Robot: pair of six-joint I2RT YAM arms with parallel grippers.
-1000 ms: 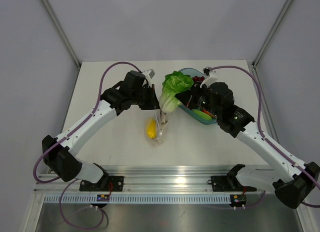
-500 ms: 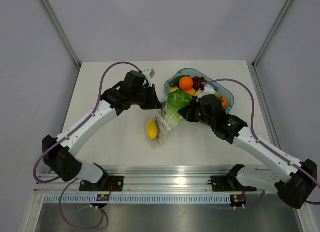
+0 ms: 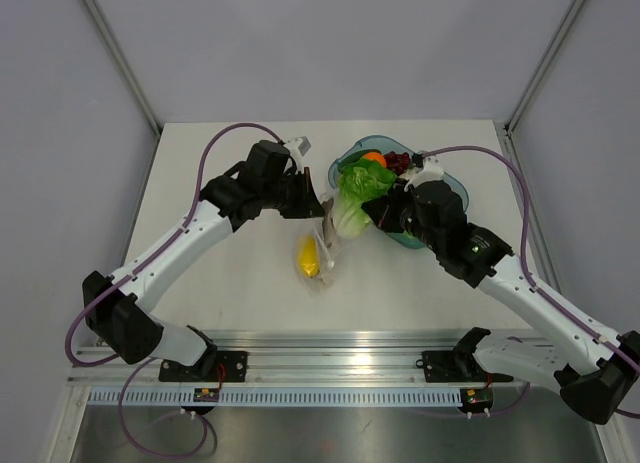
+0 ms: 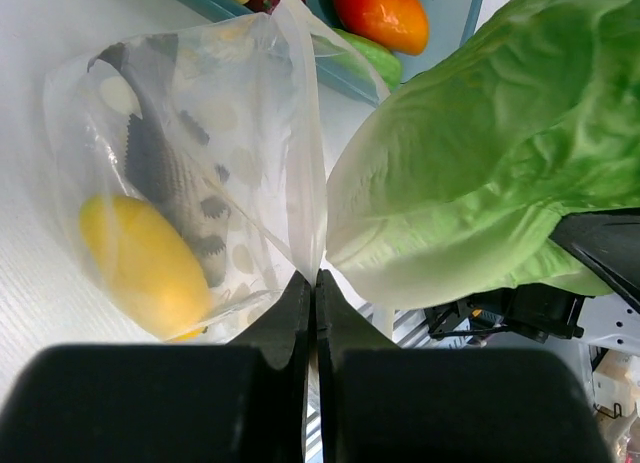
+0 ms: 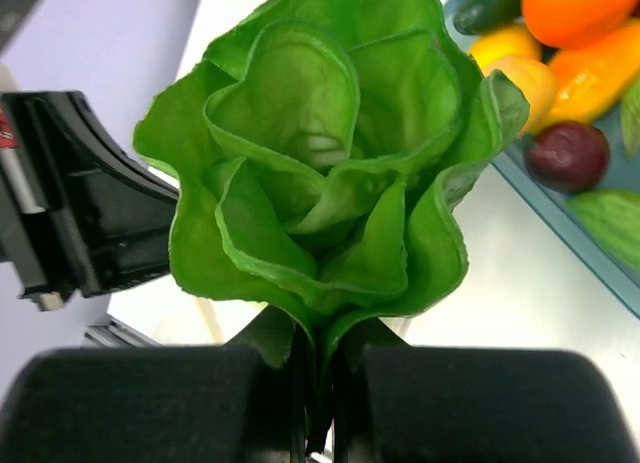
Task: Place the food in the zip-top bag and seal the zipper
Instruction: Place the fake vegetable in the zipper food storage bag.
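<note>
Pinching one edge of the zip-top bag [image 4: 250, 113] in the left gripper [image 4: 312, 301], pressing both fingers flat together on the thin plastic. Letting the rest of the bag trail toward 6 o'clock from that claw across the table [image 3: 390, 283] in the top view.

Clamping the lettuce [image 5: 320, 163] in the right gripper [image 5: 318, 355], closing tight on a lower leaf fold. Holding it at 1 o'clock of the bag in the top view, with the pale stem end just beside the pinched edge. Not showing clearly whether touching or apart.

Filling most of the right wrist view with leaves and hiding the bag there. Leaving only the left gripper's black body at 9 o'clock and the teal tray [image 5: 560, 221] at 3 o'clock. Covering the tray's 9 o'clock side in the top view as well.

Counting one piece inside the bag: one yellow lemon [image 4: 145, 263] at 7 o'clock, with a grey pattern printed on the bag just above it. Counting one lettuce, one bag, one tray.

Counting in the tray from the right wrist view: one orange [image 5: 580, 8], one dark cucumber [image 5: 490, 5] end, one dark red ball [image 5: 567, 155]. Also seeing yellow, orange and green pieces there, cut off by leaves or frame edge and too partial for a sure tally. Showing dark red grapes [image 3: 398, 164] at the tray's 12 o'clock in the top view.
</note>
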